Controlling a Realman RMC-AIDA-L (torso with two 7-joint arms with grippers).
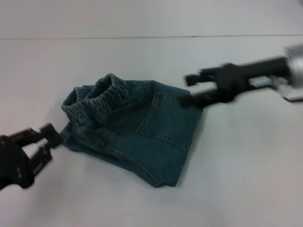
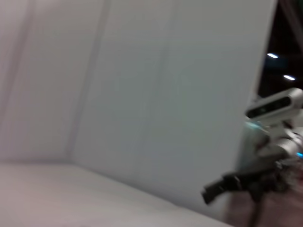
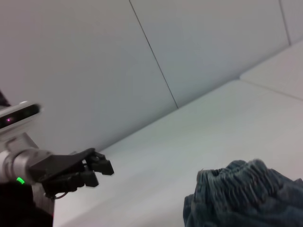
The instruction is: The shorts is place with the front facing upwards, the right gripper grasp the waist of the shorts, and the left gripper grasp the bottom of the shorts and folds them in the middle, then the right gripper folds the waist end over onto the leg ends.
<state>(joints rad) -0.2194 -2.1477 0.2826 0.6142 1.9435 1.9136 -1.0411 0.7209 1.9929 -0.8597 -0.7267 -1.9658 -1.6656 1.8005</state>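
Shorts [image 1: 142, 132] lie folded on white table [image 1: 246, 179], waist [image 1: 97, 97] bunched up at robot's left. Left gripper [image 1: 54, 137], fingers nearly closed, holds nothing, just beside waist-side edge. Right gripper [image 1: 188, 90] over opposite edge; it's open and empty.

shorts [image 1: 142, 132] are blue-green denim with faded paler patches and tan stitching, waistband [image 1: 97, 97] a bit darker blue, both grippers black, tabletop [image 1: 246, 179] plain white
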